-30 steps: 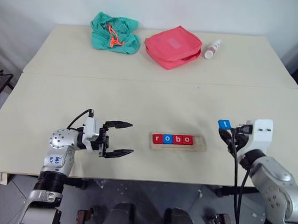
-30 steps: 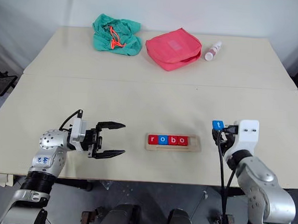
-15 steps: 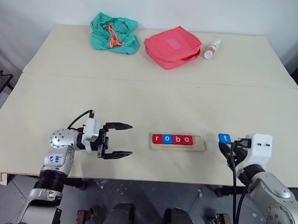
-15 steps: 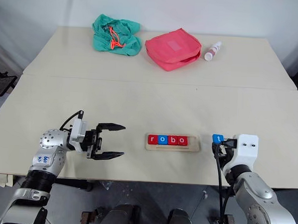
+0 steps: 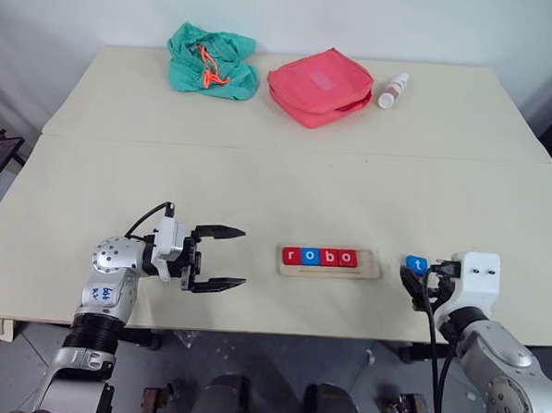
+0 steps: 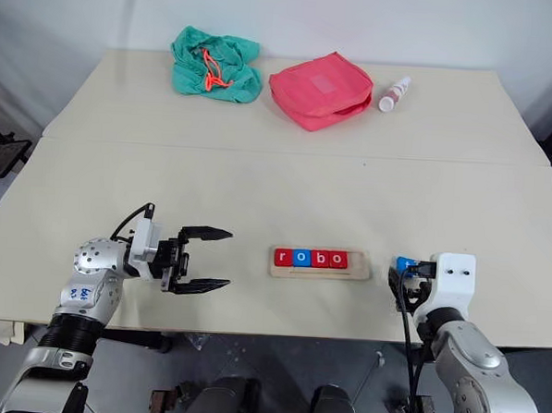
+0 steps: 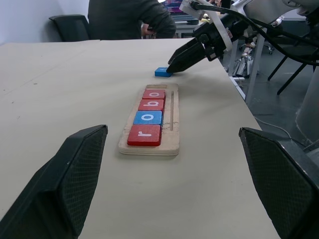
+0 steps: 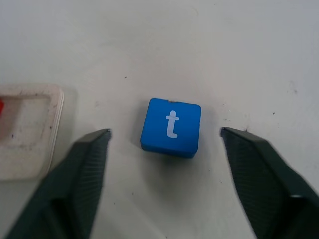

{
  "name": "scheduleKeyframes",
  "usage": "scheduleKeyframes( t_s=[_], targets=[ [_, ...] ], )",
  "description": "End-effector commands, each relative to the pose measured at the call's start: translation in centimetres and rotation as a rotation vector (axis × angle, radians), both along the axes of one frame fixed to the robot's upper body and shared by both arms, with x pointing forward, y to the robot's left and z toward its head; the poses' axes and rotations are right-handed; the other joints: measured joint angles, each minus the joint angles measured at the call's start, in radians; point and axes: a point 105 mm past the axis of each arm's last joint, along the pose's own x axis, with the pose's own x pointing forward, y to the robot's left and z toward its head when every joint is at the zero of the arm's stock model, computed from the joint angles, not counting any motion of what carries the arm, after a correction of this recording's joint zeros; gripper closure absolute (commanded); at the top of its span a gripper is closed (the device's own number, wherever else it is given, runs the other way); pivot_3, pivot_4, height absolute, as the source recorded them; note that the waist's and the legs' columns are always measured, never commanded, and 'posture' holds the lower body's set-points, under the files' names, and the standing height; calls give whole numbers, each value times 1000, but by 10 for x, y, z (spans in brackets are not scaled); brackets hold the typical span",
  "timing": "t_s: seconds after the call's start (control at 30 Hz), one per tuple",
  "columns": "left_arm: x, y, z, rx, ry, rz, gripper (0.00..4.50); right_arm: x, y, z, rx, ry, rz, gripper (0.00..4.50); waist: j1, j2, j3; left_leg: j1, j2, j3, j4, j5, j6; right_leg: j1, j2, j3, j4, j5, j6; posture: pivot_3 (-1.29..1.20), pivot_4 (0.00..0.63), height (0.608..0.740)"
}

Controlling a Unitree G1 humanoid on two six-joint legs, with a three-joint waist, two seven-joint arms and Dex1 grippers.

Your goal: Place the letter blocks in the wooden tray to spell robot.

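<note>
The blue t block lies flat on the table, lower right of frame, beside the wooden tray. The right gripper stands spread around it, empty. It looks light, rigid, smooth: pinch opposite side edges.

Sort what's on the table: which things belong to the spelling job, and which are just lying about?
Job:
- four letter blocks reading r, o, b, o, in the wooden tray
- blue t block on the table beside the tray

Lying about:
- green cloth
- pink pouch
- small bottle
</note>
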Motion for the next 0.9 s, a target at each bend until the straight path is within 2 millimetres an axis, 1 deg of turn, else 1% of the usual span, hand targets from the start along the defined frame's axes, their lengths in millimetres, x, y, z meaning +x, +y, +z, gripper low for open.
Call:
scheduleKeyframes(
  t_s=[0.03,0.1,0.23,0.3,0.4,0.47,0.63,0.7,0.8,0.9],
  targets=[
    [0,1,5,0,-31,4,0,-4,1,20,-53,-73,79,32,-1,0,0,0,0,0,0,0,0,0,0,0,0,0,0,0,150,740],
    [0,1,5,0,-32,3,0,-4,1,22,-68,-75,111,32,-1,0,0,0,0,0,0,0,0,0,0,0,0,0,0,0,150,740],
    [0,1,5,-1,-36,2,0,-7,0,26,-191,-33,322,32,1,0,0,0,0,0,0,0,0,0,0,0,0,0,0,0,150,740],
    [0,1,5,-1,-38,3,0,-6,-3,28,-265,-4,428,32,1,0,0,0,0,1,1,0,0,1,0,0,-1,0,0,0,150,740],
    [-1,0,4,-3,-40,8,0,1,-10,31,-340,12,517,32,1,-1,0,0,0,1,0,0,0,1,0,0,-2,0,0,0,150,740],
    [-1,1,4,-7,-41,17,0,5,-10,29,-390,44,603,32,0,-1,0,0,0,1,1,0,0,2,0,-1,-2,0,0,0,150,740],
    [-6,3,2,-8,-39,35,0,14,-15,24,-474,115,748,32,0,-1,0,0,1,1,1,0,0,2,0,-2,-3,0,0,0,150,740],
    [-9,5,1,-8,-37,48,0,24,-20,23,-523,154,814,32,-1,-1,0,0,1,1,1,0,0,3,0,-2,-3,0,0,0,150,740],
    [-14,7,0,-11,-37,67,0,38,-26,21,-573,195,868,32,-3,-1,0,0,1,1,2,0,0,3,0,-2,-4,0,0,0,150,740],
    [-18,8,-1,-11,-35,77,0,45,-27,21,-585,197,894,32,3,-1,0,0,1,-1,2,0,0,4,0,-4,-4,0,0,0,150,740]
  ],
)
